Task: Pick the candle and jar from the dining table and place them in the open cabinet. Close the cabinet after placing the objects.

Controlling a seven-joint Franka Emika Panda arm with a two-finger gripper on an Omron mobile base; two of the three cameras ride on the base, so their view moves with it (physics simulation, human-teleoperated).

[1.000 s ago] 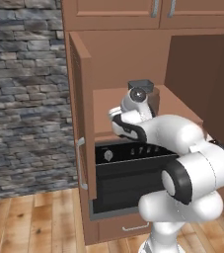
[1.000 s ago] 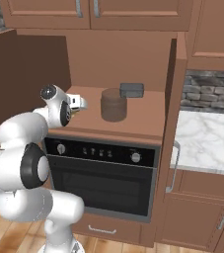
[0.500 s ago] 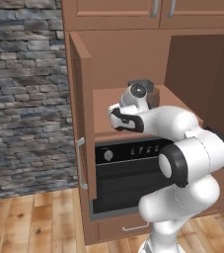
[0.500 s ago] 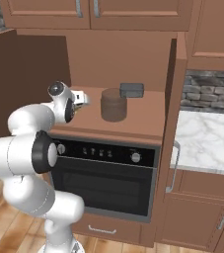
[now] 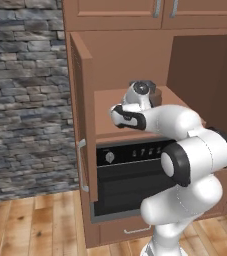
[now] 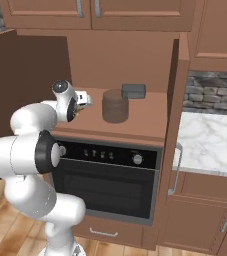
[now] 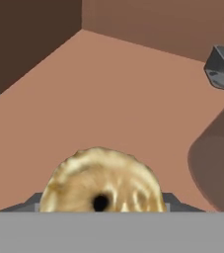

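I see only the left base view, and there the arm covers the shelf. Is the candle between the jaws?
Observer: Yes. In the hand view the candle sits between the jaws, over the bare shelf floor of the cabinet.
Operator: Where does the jar stand?
Observer: In the right base view the jar stands upright on the shelf, to the right of the hand and apart from it.
Operator: Is anything else on that shelf?
Observer: A small grey box lies behind the jar, near the back wall.
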